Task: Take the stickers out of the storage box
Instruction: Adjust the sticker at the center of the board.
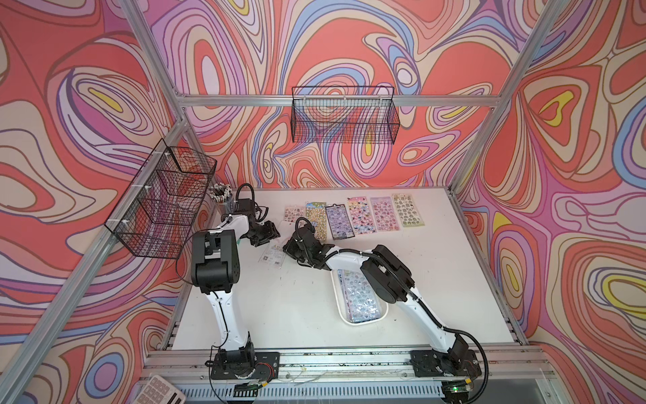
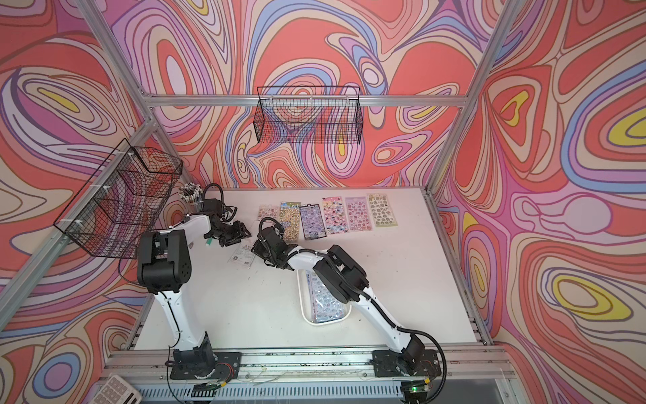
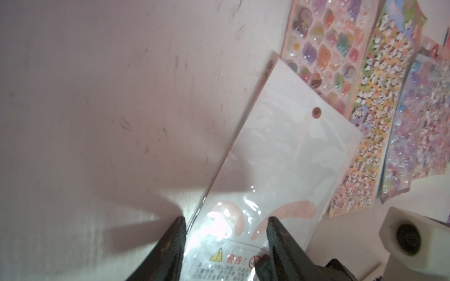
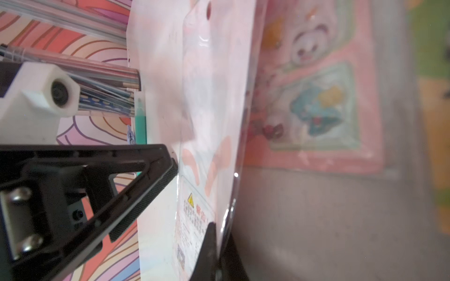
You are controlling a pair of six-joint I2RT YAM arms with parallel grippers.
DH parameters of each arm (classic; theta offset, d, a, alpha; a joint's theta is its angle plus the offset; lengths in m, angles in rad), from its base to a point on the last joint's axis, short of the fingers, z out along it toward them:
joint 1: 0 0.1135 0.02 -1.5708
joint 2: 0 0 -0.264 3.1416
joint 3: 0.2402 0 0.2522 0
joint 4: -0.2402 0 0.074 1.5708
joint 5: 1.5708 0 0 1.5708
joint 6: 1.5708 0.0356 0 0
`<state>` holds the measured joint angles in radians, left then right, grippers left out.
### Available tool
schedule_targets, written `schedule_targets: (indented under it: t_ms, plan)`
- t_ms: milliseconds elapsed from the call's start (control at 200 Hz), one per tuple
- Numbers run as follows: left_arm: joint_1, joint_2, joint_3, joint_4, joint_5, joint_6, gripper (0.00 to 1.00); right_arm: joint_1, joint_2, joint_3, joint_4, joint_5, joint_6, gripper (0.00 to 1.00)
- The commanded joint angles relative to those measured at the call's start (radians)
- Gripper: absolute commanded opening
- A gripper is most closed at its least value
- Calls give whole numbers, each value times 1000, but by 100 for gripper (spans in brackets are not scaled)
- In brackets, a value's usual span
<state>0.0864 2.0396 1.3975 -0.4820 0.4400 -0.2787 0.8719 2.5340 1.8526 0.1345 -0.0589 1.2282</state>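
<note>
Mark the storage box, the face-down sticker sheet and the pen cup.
storage box (image 1: 335, 290), in a top view, on its bare side wall.
face-down sticker sheet (image 1: 272, 257), in a top view, middle of its white back.
pen cup (image 1: 221, 198), in a top view, its pen-filled top.

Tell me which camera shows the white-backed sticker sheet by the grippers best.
The left wrist view: the sticker sheet lies nearly whole, with its hang hole and warning label, at the open left gripper. The right wrist view shows it edge-on, pinched by the shut right gripper. Both top views show it small.
</note>
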Motion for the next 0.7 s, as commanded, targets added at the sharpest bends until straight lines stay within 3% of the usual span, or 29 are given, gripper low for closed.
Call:
schedule_targets:
  t_ms: [0,235,376,576,696]
  plan:
    - [-7,-21,-37,-94,-29,-7,58,6,-36,-46,-51,23,-32,0]
    - [-7,-193,-29,-120,-94,-14,61,6,-169,-106,-110,63,-149,0]
    - [-28,-377,-109,-104,-204,-18,61,5,-233,-109,-178,61,-219,0]
    - [-230,-682,-246,-113,-474,61,60,2,-317,-107,-256,54,-286,0]
    - [-314,-835,-304,-142,-533,86,58,-29,-374,-142,-276,4,-287,0]
